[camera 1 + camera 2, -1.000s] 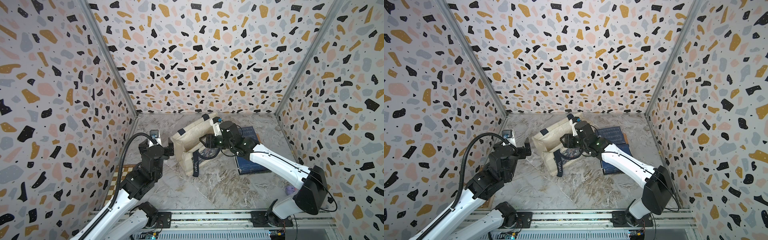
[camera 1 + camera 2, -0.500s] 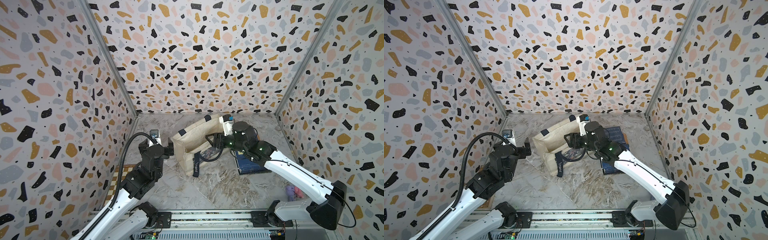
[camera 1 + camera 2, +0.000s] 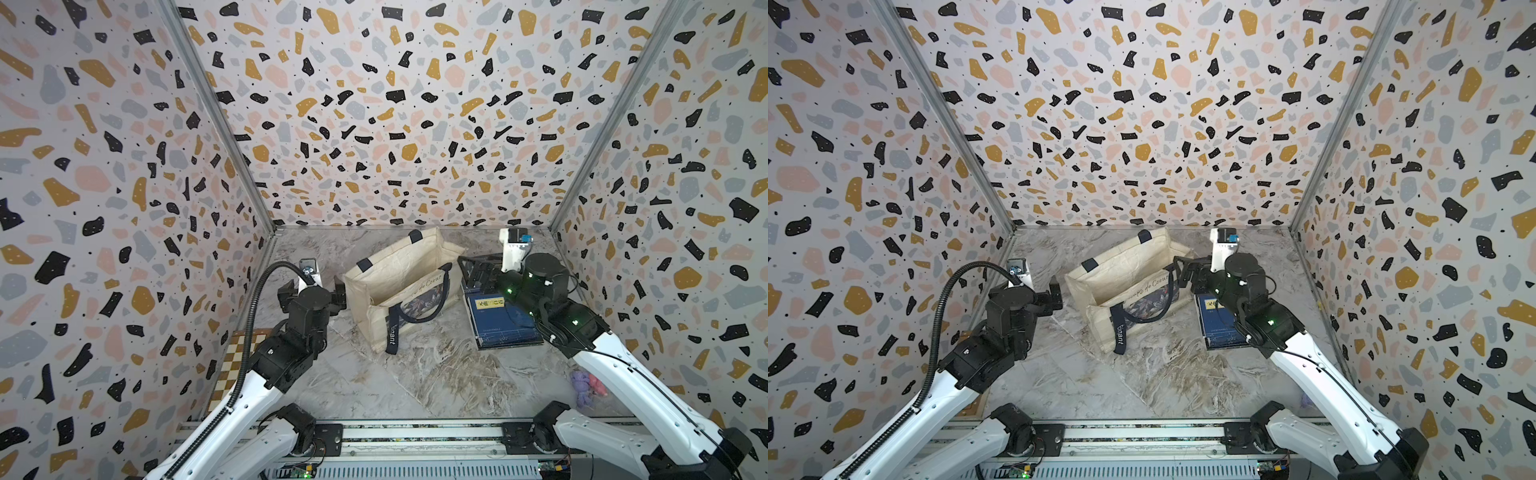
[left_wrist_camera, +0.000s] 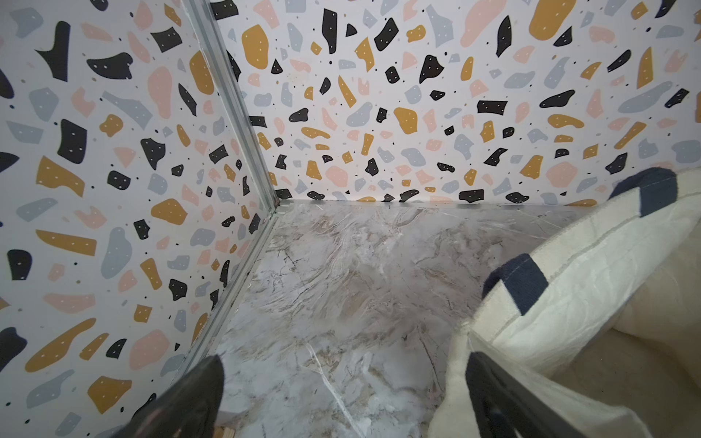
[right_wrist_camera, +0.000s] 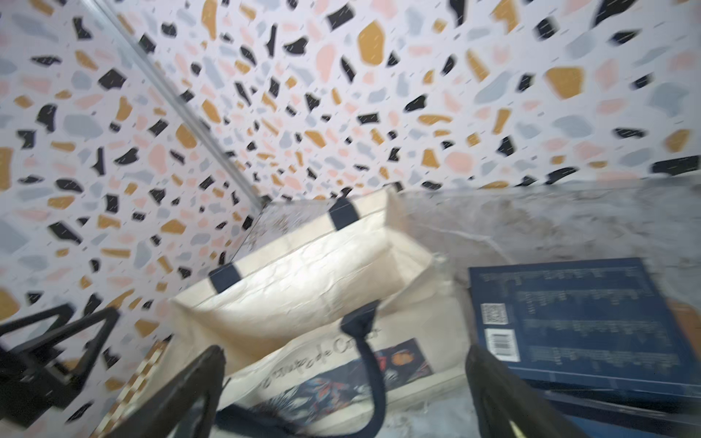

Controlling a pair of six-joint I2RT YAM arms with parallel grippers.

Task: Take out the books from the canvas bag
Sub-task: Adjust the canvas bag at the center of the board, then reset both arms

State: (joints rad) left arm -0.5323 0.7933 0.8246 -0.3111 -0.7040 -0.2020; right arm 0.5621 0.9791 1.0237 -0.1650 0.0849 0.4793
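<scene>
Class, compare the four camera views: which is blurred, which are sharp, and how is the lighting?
Right wrist view: motion-blurred, the wall specks streak and the print on the books smears. Left wrist view: sharp, the seams of the canvas bag are crisp. Both top views: sharp, evenly lit, no glare, only soft shadows.

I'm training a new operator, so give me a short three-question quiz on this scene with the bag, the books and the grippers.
1. True or false: the books lie inside the canvas bag.
2. The right gripper is: A) shut on a book, B) open and holding nothing, C) shut on the canvas bag.
3. Fill in: in the top views, the checkered board shows beneath the ____ arm.
Key: 1 false, they are stacked on the table beside the bag; 2 B; 3 left.
</scene>
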